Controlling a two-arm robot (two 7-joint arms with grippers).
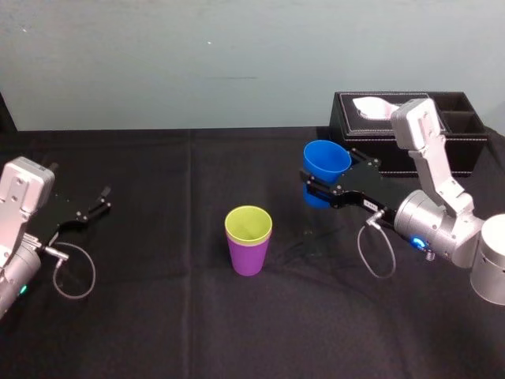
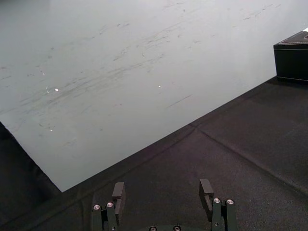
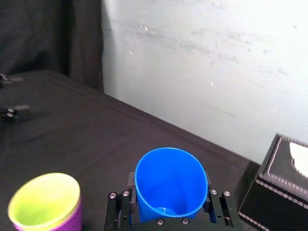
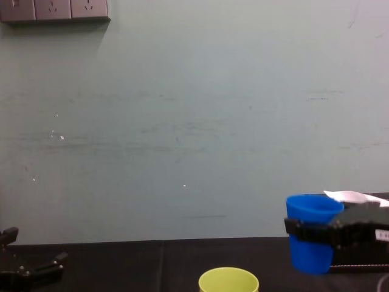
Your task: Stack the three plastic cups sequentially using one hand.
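The yellow-green cup [image 1: 248,225] sits nested inside the purple cup [image 1: 250,257] near the middle of the black cloth; both show in the right wrist view as the yellow-green cup [image 3: 44,200] in the purple cup [image 3: 72,219]. My right gripper [image 1: 316,179] is shut on the blue cup [image 1: 325,161], held upright above the cloth, to the right of the stack and a little farther back. Its fingers clamp the blue cup [image 3: 169,182] on both sides, and the blue cup [image 4: 310,231] hangs off the table. My left gripper [image 1: 101,200] rests open at the far left, its fingers [image 2: 119,194] apart over bare cloth.
A black tissue box [image 1: 410,126] with a white tissue stands at the back right, behind the right arm. A pale wall runs along the table's far edge. Open cloth lies between the stack and the left gripper.
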